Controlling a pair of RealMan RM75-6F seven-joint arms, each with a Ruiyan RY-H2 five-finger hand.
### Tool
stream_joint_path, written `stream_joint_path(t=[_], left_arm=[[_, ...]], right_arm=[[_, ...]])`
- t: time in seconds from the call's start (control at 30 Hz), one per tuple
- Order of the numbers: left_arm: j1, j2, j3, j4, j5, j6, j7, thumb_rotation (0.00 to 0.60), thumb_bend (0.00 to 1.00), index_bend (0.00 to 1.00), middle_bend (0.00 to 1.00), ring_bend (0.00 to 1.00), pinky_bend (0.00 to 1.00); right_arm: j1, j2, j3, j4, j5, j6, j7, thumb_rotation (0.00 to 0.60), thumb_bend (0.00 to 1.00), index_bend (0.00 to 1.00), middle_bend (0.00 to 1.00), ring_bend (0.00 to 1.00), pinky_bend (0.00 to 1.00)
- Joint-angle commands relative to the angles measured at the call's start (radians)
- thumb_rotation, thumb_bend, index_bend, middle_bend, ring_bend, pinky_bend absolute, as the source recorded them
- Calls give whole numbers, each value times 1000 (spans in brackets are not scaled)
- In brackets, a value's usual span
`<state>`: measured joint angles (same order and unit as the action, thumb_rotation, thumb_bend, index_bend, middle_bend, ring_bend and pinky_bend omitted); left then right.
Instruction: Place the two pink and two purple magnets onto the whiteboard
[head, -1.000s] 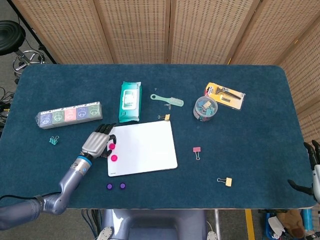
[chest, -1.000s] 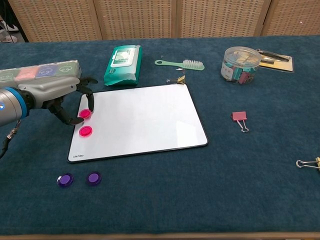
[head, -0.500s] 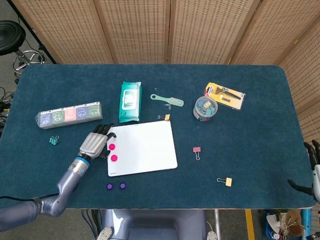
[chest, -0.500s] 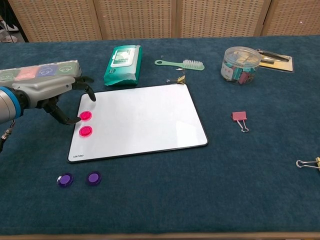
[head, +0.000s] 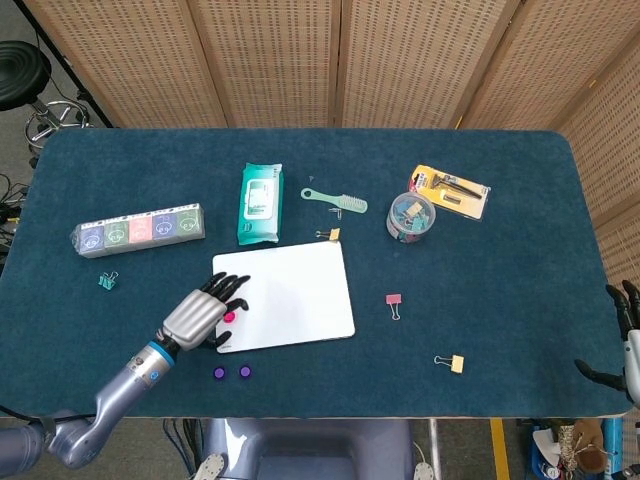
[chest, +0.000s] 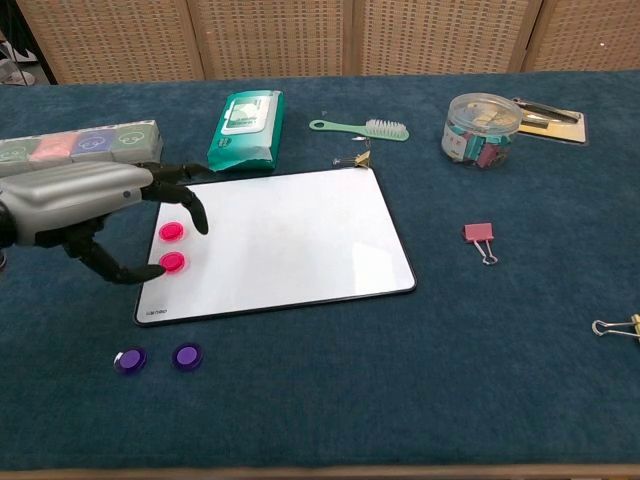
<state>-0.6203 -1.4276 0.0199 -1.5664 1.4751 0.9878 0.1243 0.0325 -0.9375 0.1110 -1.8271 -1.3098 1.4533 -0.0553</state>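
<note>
Left hand (chest: 85, 200) hovers over the whiteboard's (chest: 290, 235) 9 o'clock edge, fingers spread, holding nothing. Two pink magnets (chest: 171, 232) sit on the board near that edge — one just below the other. Two purple magnets (chest: 130, 360) lie side by side on the table (chest: 400, 380) at the board's 7 o'clock, off it. Right hand (head: 622, 335) at the table's 4 o'clock edge in the head view — fingers apart, empty.

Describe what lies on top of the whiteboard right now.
Two pink magnets sit near the whiteboard's left edge. The left robot hand hovers there, and in the head view it covers one of them. Nothing else shows on the board.
</note>
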Motion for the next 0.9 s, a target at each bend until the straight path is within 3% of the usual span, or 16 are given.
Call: stream_joint_path(t=[0.03,0.3,0.9], left_arm=[[15,29,56,-47,71,21,-2,600,338,340,0,0,0],[22,25,106,-77,140,14,47,600,337,344,0,0,0],[57,-66,118,-14,143,12,186,600,338,344,0,0,0]], right_arm=[[0,0,0,0,0,0,-2,600,0,0,0,0,0],[0,0,0,0,2,-1,0,600,0,0,0,0,0],[0,4,1,1,6,-5,10,600,0,0,0,0,0]])
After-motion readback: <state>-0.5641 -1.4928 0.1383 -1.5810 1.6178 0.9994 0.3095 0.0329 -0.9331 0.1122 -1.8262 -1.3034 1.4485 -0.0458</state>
